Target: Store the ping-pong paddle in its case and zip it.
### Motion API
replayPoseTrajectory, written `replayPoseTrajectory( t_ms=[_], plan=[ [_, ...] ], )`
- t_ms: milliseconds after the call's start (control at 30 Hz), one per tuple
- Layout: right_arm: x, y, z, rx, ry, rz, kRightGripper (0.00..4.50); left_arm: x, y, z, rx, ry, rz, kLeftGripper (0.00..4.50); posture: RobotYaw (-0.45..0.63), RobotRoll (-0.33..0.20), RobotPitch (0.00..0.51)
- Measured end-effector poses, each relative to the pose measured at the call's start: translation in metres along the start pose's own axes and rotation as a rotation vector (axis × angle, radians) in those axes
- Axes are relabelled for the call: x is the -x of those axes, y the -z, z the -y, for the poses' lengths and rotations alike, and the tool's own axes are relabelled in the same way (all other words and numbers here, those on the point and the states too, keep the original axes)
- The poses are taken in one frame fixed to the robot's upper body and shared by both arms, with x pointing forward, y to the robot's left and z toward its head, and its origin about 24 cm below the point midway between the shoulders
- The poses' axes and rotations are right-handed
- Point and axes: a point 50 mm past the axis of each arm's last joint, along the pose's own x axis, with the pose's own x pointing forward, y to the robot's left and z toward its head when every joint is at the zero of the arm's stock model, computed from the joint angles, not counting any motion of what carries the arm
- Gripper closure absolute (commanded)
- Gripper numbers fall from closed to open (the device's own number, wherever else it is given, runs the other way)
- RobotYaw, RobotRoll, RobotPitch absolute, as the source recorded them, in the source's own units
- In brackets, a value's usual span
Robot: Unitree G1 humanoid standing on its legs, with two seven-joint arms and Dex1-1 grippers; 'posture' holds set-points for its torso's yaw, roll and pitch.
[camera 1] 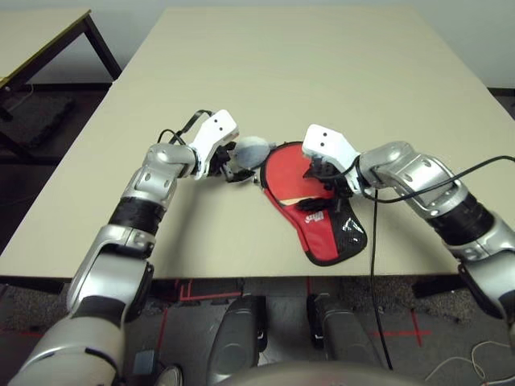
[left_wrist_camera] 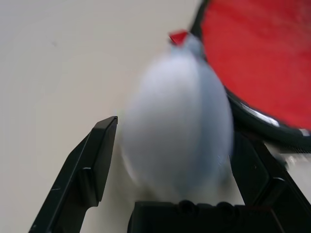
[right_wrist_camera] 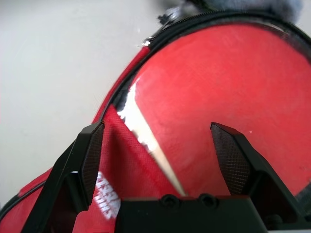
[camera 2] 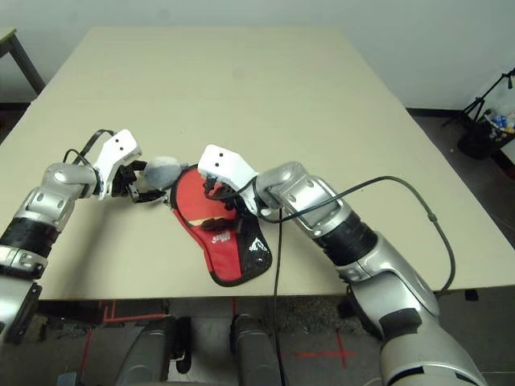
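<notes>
Case (camera 1: 322, 229) flat at centre frame near the front edge of the beige counter (camera 1: 322, 80), long axis diagonal: round end upper left, narrow clear/black end lower right; paddle (right_wrist_camera: 233, 92) face showing inside it. Left claw (left_wrist_camera: 167, 170) wide, straddling the white pom-pom (camera 1: 251, 149) at the round end; right claw (right_wrist_camera: 160, 160) wide over the red face. Dark floor, second table upper left.

Both arms wear silver-grey metal shells broken by black bands at the forearm joints. Each wrist ends in a white housing with two small dark dots. A black cable loops over the left wrist; a longer one trails off the right forearm. The left tool (left_wrist_camera: 165, 160) and right tool (right_wrist_camera: 160, 155) have black fingers, the right pads finely textured.
</notes>
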Motion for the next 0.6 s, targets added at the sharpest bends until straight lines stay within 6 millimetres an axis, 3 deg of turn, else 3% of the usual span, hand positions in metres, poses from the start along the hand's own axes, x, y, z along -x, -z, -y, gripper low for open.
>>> replayPoseTrajectory(
  t_ms=[167,600],
  plan=[
    [-0.002,0.005,0.005,-0.01,0.02,-0.018,0.03,0.002,-0.005,-0.009,-0.008,-0.027,0.024,0.0,0.01,0.0,0.106],
    [-0.006,0.009,0.008,-0.011,0.025,-0.028,0.03,-0.003,0.026,0.007,0.076,0.103,-0.125,0.0,0.0,0.0,0.094]
  ],
)
